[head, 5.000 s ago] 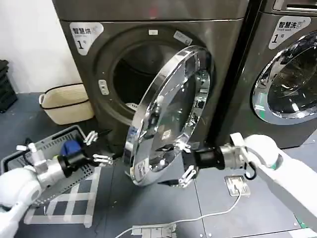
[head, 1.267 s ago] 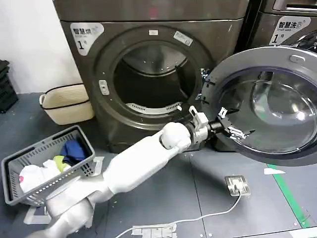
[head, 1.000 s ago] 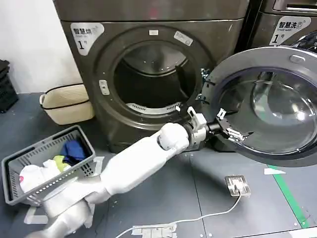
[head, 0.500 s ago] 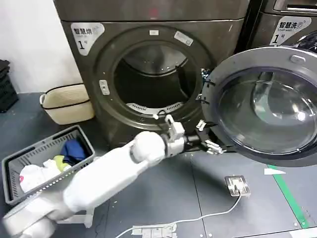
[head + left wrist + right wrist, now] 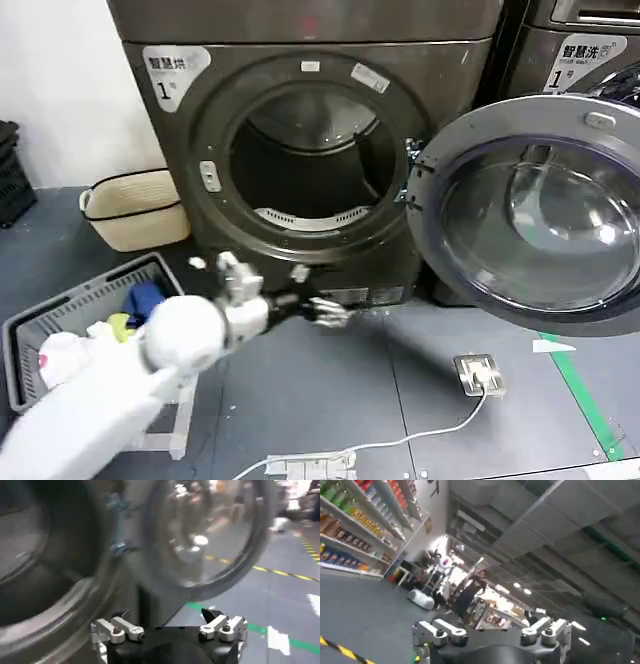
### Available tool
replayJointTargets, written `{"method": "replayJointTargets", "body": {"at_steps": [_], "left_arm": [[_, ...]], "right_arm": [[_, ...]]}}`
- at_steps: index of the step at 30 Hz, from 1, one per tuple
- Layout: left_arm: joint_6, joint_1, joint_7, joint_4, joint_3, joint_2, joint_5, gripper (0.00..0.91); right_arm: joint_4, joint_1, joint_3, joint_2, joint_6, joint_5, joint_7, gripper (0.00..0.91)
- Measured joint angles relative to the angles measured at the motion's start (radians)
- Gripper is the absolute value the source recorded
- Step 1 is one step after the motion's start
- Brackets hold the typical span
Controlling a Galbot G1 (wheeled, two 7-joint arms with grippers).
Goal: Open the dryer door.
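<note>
The dryer [image 5: 180,120] stands ahead with its round door [image 5: 540,215] swung wide to the right, leaving the dark drum opening [image 5: 305,150] uncovered. My left gripper [image 5: 322,308] hovers low in front of the machine's base, left of the door and apart from it, open and holding nothing. In the left wrist view the left gripper [image 5: 170,626] has its fingers [image 5: 222,627] spread, with the door glass [image 5: 200,530] well beyond them. The right gripper [image 5: 490,630] is open and points up at a ceiling and a room with shelves.
A grey laundry basket [image 5: 30,325] with clothes sits on the floor at the left, and a woven basket [image 5: 130,205] stands beside the dryer. A second machine [image 5: 580,50] stands behind the open door. A socket block and cable [image 5: 478,372] lie on the floor near a green line [image 5: 590,400].
My left arm has drawn back from the door's inner edge, leftward and downward, to the front of the dryer base. The door, half open five seconds ago, stays swung wide.
</note>
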Motion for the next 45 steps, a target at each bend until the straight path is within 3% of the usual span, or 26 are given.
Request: {"method": "replayJointTargets", "body": {"at_steps": [6,12,25,35,45], "left_arm": [[0.076,0.205,-0.107,-0.043,-0.253,0.095,-0.110,0.907],[0.077,0.355,-0.278,-0.047,-0.455,0.123,-0.231,0.907],[0.076,0.447,-0.819,0.044,-0.709,0.172,-0.764,0.907],[0.076,0.412,-1.018,0.195,-0.736,0.203,-1.047,0.907],[0.075,0.406,-1.075,0.333,-0.766,0.221,-1.161,0.907]], "right_arm": [[0.012,0.007,-0.024,0.000,-0.028,0.033,-0.018,0.907],[0.007,0.014,-0.066,0.000,-0.028,0.042,-0.032,0.907],[-0.006,0.011,-0.139,0.000,-0.033,0.077,-0.062,0.907],[-0.016,0.007,-0.154,0.000,-0.030,0.084,-0.067,0.907],[-0.029,0.006,-0.140,-0.008,-0.005,0.139,-0.087,0.907]]}}
